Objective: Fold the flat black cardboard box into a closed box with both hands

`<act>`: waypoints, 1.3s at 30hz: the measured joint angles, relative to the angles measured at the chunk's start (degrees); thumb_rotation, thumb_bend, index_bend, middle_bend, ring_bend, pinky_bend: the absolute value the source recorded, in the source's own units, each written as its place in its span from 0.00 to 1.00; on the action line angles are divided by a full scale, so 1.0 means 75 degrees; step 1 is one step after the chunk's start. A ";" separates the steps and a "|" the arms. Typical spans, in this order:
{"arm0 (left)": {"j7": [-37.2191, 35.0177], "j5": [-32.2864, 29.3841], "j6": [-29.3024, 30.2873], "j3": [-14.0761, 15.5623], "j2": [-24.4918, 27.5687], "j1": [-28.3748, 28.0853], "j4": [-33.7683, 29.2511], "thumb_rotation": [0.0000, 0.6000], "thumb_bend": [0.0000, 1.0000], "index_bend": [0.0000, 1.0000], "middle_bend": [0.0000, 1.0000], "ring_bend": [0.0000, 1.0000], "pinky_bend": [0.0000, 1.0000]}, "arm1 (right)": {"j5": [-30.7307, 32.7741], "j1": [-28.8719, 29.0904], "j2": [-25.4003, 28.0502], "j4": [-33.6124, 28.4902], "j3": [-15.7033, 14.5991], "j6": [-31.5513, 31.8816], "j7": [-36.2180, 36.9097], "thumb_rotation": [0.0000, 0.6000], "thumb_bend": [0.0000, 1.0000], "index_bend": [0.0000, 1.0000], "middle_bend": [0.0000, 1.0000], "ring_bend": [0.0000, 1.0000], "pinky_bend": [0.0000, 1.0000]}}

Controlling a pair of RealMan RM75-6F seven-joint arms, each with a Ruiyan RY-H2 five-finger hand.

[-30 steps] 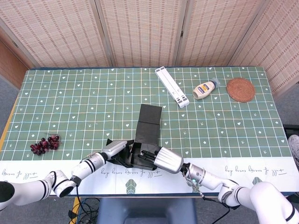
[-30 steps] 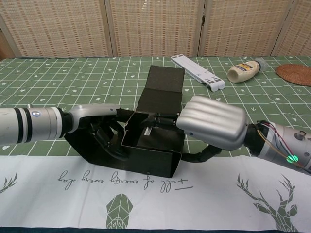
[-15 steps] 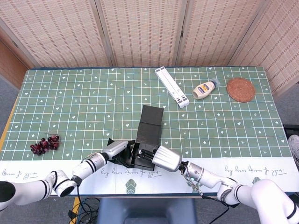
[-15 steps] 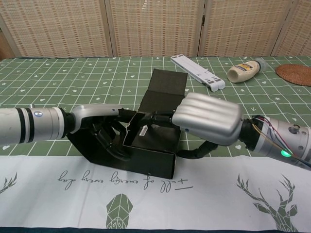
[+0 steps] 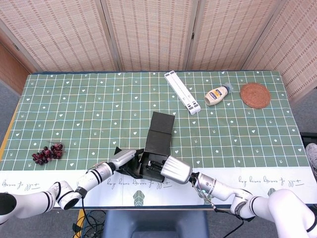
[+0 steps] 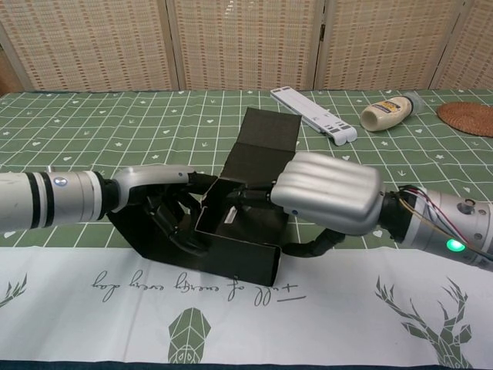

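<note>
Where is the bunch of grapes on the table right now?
In the head view the grapes lie near the table's left edge, on the green cloth, well left of the black box and apart from both hands.

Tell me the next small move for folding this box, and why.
Probably tip the lid flap forward. The black box stands open at the top, its flap raised behind, while the left hand grips its side wall and the right hand holds the other.

Cursive script is running along the white border of the tablecloth point(image 6: 231, 324) near the front edge, seeming to read "full of energy every day". The label on the squeeze bottle point(image 6: 390, 112) far right is staying too small to read.
</note>
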 measured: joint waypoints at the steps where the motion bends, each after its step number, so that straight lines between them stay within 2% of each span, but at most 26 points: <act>1: -0.0003 0.0003 0.0003 0.0000 -0.0009 0.0000 0.0007 1.00 0.09 0.16 0.21 0.51 0.79 | 0.0004 0.0005 0.0010 -0.0020 0.0000 -0.0019 -0.0012 1.00 0.30 0.16 0.25 0.74 1.00; 12: -0.0064 0.0029 0.0049 -0.0032 -0.0113 -0.0005 0.0082 1.00 0.09 0.25 0.24 0.52 0.79 | 0.0032 0.0063 0.0160 -0.0301 0.0012 -0.0180 -0.0128 1.00 0.30 0.16 0.26 0.74 1.00; 25: -0.0113 0.0030 0.0075 -0.0045 -0.0136 -0.0003 0.0080 1.00 0.09 0.27 0.25 0.52 0.79 | 0.0050 0.0083 0.0281 -0.0521 0.0021 -0.0293 -0.0246 1.00 0.30 0.17 0.26 0.75 1.00; 33: -0.0116 0.0041 0.0088 -0.0032 -0.0117 0.0005 0.0019 1.00 0.09 0.27 0.26 0.53 0.79 | 0.0066 0.0260 0.0390 -0.0700 0.0052 -0.0607 -0.0285 1.00 0.38 0.25 0.33 0.77 1.00; 39: -0.0182 0.0060 0.0097 -0.0041 -0.0110 -0.0006 -0.0023 1.00 0.09 0.28 0.27 0.53 0.79 | 0.0098 0.0451 0.0556 -0.0968 0.0101 -0.0937 -0.0366 1.00 0.39 0.27 0.35 0.77 1.00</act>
